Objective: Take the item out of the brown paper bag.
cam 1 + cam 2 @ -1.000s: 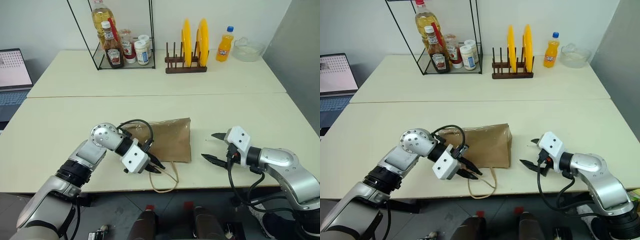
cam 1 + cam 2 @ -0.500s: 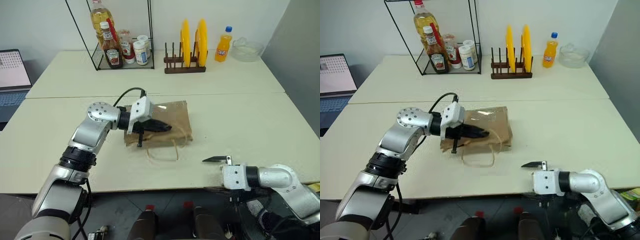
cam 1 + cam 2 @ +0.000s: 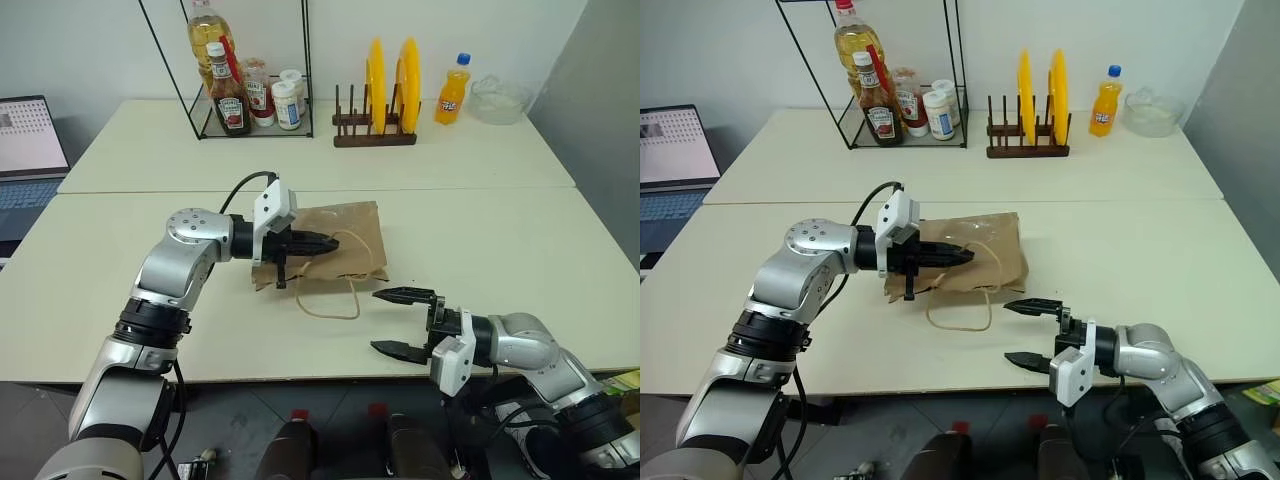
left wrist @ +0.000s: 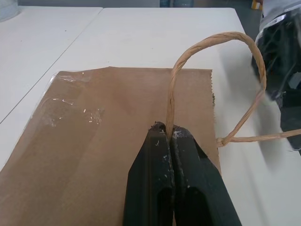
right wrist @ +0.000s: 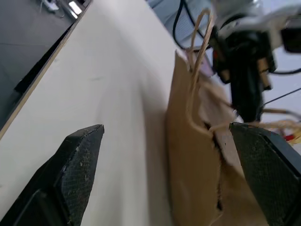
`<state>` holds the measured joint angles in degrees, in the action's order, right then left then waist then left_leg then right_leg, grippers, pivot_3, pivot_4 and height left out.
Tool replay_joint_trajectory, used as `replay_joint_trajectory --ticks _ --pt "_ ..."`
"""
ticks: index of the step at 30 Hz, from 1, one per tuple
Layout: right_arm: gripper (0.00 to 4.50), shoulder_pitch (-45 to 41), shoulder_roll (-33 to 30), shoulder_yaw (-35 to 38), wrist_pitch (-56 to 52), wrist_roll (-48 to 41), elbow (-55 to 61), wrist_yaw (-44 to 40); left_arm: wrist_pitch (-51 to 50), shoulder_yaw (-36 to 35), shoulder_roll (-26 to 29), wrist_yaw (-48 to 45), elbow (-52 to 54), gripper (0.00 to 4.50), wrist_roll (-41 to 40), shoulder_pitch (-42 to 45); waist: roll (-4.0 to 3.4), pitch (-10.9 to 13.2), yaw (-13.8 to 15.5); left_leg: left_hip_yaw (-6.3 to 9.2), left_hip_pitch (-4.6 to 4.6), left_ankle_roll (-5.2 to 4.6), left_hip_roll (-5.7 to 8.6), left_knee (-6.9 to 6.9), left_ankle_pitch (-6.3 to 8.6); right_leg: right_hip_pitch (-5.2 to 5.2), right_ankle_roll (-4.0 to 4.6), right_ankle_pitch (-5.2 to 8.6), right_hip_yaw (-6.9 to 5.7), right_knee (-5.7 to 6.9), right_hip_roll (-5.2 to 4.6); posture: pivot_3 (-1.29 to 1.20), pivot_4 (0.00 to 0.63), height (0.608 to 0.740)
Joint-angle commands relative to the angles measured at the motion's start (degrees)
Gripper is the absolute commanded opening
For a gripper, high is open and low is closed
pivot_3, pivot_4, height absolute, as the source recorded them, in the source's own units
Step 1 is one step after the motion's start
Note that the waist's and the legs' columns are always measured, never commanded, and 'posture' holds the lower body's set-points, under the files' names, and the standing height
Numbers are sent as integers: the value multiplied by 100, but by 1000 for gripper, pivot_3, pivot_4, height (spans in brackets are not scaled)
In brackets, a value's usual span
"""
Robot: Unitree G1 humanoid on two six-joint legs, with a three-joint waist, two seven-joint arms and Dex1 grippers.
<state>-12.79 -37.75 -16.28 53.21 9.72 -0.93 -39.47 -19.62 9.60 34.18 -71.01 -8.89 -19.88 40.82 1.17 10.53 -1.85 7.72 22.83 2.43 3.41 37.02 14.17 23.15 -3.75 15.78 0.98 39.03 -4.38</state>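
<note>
Kraft-brown paper, creased and lying flat: that is the brown paper bag near the middle of the front table, its mouth turned toward the table's near edge. The left gripper hangs over it with its black fingers pinched tight on one tan twisted-paper handle, which arches up from the fingertips in the left wrist view. The second handle lies slack on the tabletop at about six o'clock from the bag.

The right gripper sits at roughly four o'clock from the bag, near but apart from it, pointing toward the mouth with its fingers spread wide and nothing between them.

To my eye the step in hand is opening the mouth so the right arm can go in. The left would do well to lift the handle up and slightly away from the mouth, so the top sheet peels off the lower one instead of the whole bag dragging along. The right should come in low and level, one finger sliding along the bottom sheet, and not snag the loose loop.

As for the item, I cannot see it; it is presumably inside. The bag's upper face shows a glossy patch like clear tape, and only a mild bulge.
</note>
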Motion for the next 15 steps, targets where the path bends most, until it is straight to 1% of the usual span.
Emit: replay_joint_trajectory --ticks 1,11,14,15 --pt "4500 -199 78 -8 262 89 -142 135 134 -76 9 -27 111 11 49 52 0 0 -1 0 0 0 0 0 0 0 0 0 0 0 1 0 150 740" --pt "4500 -839 692 -467 411 638 -848 340 151 -49 -106 -130 26 11 109 151 0 0 -9 -1 -1 0 2 0 0 1 3 -1 1 0 6 0 150 740" --pt "3859 -983 796 -527 529 769 -1067 456 158 -28 -122 -133 38 0 134 142 0 0 -5 1 0 1 2 0 0 1 4 -2 0 0 6 0 150 740" --pt "3521 -1034 828 -520 543 809 -1128 511 155 -28 -119 -137 53 0 134 131 0 0 -6 0 0 0 2 0 0 2 4 -2 1 0 6 0 150 740"
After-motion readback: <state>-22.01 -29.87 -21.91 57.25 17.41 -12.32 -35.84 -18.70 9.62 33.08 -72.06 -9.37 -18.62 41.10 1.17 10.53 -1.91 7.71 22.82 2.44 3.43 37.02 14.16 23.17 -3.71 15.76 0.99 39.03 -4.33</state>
